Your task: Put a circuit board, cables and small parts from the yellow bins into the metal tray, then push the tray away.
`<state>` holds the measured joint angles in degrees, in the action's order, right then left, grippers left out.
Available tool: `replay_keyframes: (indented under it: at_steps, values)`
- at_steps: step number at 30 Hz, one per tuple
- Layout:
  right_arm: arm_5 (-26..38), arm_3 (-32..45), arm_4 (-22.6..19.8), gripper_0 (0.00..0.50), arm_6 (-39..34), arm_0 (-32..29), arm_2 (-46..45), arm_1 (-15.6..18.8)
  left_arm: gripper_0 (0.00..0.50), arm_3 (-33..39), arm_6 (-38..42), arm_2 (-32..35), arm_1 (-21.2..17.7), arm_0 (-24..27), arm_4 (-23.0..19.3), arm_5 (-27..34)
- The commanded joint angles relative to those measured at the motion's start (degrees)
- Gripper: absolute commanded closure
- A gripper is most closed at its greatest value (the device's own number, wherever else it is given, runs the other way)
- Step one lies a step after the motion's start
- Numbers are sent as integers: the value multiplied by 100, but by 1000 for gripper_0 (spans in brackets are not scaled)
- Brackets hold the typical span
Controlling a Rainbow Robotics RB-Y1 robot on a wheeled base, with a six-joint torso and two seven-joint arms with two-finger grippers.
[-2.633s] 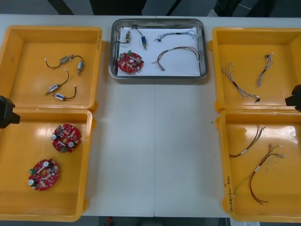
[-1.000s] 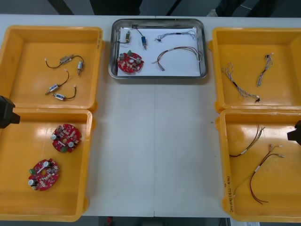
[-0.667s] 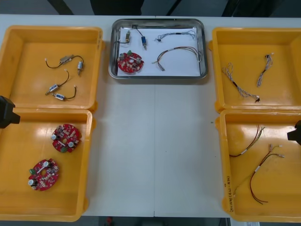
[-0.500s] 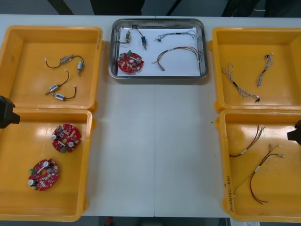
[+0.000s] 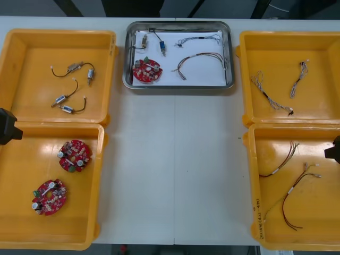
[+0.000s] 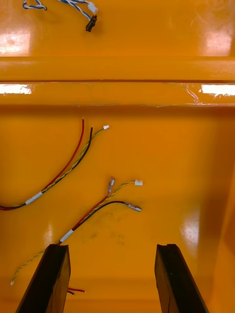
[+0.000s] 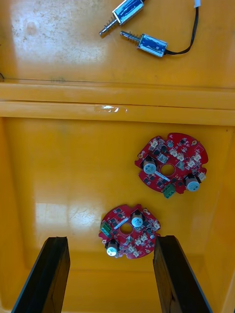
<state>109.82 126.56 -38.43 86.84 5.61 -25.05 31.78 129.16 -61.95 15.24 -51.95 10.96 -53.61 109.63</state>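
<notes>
metal tray sits at the far edge of the bench, long axis running side to side, already carrying 1 red circuit board, cables and small metal parts. left pincer hangs left of the tray and nearer the robot, over a yellow bin with 2 boards. right pincer mirrors it on the tray's right, over red and yellow cables. neither looks clearly closer. both pincers are spread wide, gripping nothing. i'd guess only the push is left, if that.

The bins are yellow, the circuit boards red, the tray white-lined.
</notes>
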Motion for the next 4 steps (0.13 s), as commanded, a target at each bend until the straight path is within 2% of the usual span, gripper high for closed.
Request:
replay_keyframes:
  at_steps: [1, 4]
  values:
    - [18, 176, 11, 0, -123, 89, -70, -40, 0, 144, -414, 181, -263, -102, 17, 37]
    - [18, 176, 11, 0, -123, 89, -70, -40, 0, 144, -414, 181, -263, -102, 17, 37]
